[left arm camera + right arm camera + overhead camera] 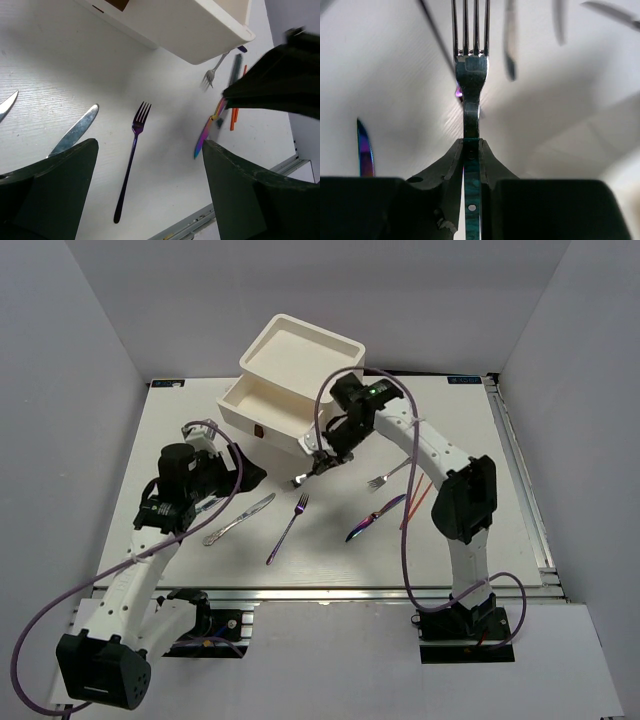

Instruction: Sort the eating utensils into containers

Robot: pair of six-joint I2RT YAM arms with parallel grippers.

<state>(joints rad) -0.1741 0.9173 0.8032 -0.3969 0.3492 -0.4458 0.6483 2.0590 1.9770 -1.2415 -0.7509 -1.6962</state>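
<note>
White desk below; right jaws pinch the flat handle of a teal-handled silver fork, probably light, stiff and slippery. Left jaws gape wide, empty.

Matt white with a fine ribbed grain across the bench. Smooth, faintly satin white plastic on the drawer unit. Mirror-bright metal in the silver knife. Glossy iridescent finish on the purple fork and rainbow knife. Polished metal tines and glossy teal handle on the teal-handled fork, pinched in the matt black plastic of the right end effector.
</note>
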